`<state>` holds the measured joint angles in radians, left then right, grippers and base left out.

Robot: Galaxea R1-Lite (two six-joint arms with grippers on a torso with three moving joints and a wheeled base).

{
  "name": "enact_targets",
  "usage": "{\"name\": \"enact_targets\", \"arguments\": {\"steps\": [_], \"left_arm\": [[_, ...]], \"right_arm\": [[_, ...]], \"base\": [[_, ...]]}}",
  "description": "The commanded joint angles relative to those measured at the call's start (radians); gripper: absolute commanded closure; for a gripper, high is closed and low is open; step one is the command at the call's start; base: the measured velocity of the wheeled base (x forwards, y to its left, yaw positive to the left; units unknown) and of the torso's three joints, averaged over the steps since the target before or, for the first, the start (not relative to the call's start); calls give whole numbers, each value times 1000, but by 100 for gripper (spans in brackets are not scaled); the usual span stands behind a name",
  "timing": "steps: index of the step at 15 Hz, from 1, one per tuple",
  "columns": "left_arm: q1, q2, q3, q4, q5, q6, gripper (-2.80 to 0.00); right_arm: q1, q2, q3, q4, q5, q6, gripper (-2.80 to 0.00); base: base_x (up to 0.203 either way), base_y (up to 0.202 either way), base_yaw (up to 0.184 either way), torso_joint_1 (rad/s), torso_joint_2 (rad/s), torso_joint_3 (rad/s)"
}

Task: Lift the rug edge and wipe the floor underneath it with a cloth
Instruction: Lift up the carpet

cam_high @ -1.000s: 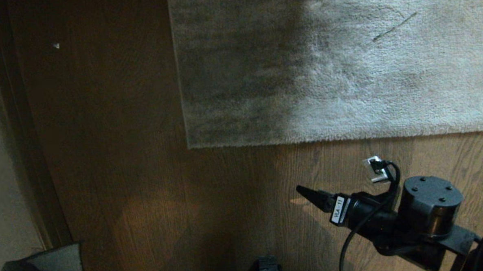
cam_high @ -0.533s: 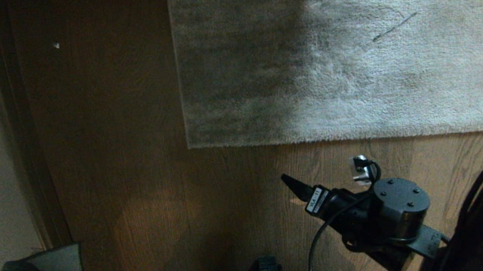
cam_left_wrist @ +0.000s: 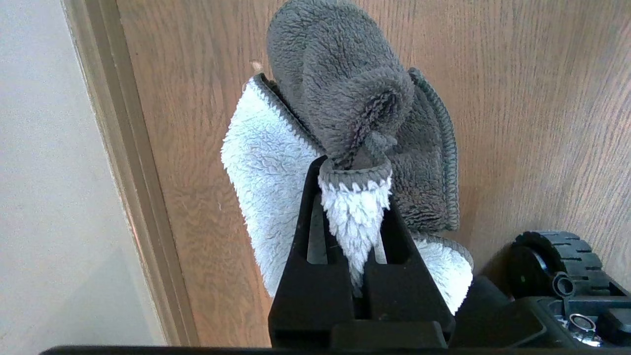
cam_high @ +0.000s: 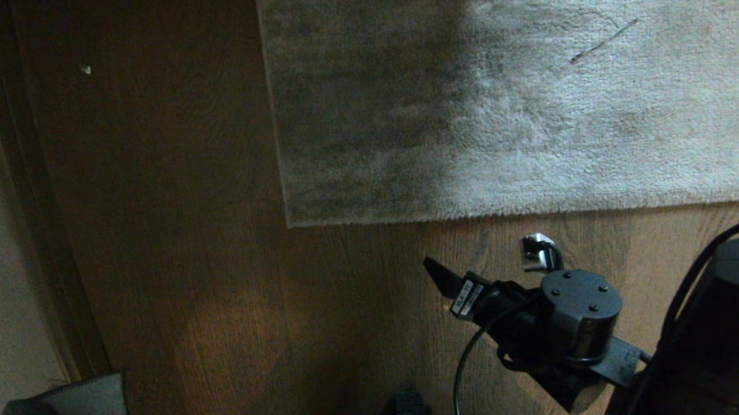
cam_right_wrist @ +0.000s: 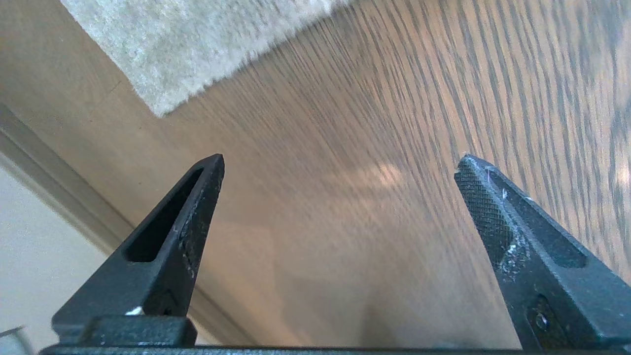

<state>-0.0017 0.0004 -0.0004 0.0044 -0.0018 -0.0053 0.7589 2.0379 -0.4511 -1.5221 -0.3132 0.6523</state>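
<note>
- We're hovering the right gripper over bare floor, jaws spread wide and empty, short of the rug edge near the rug's corner.
- We're holding the cloth bunched in the left gripper, clenched on a fold of it. That arm is sitting low at the left beside the baseboard, with only a bit of cloth showing in the head view's bottom-left corner.
- Risk: the rug is lying flat with its hem flush to the planks, so we're likely skating a fingertip over the pile instead of getting under it.
- Risk: coming in too steep, we're jamming a fingertip into the wood and pushing the rug away rather than lifting it.
- Risk: pinching only the plush fibres, we're getting a weak hold and the edge is slipping out once raised.
- Risk: the rug looks big and heavy, so lifting near the corner may be giving us just a small flap, with little exposed floor for wiping.
- Risk: the cloth is gripped by one fold with most of it hanging loose, so it may be dragging, bunching or pulling free during the wipe.
- Risk: the cable looping off the right wrist could be snagging as the arm reaches forward.
</note>
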Motion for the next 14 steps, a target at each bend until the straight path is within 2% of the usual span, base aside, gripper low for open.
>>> {"name": "enact_targets", "arguments": {"steps": [1, 14], "left_arm": [[0, 0, 0, 0, 0, -1, 0], [0, 0, 0, 0, 0, -1, 0]], "right_arm": [[0, 14, -39, -48, -4, -16, -280], [8, 113, -207, -48, -4, -13, -280]], "base": [[0, 0, 0, 0, 0, 0], [0, 0, 0, 0, 0, 0]]}}
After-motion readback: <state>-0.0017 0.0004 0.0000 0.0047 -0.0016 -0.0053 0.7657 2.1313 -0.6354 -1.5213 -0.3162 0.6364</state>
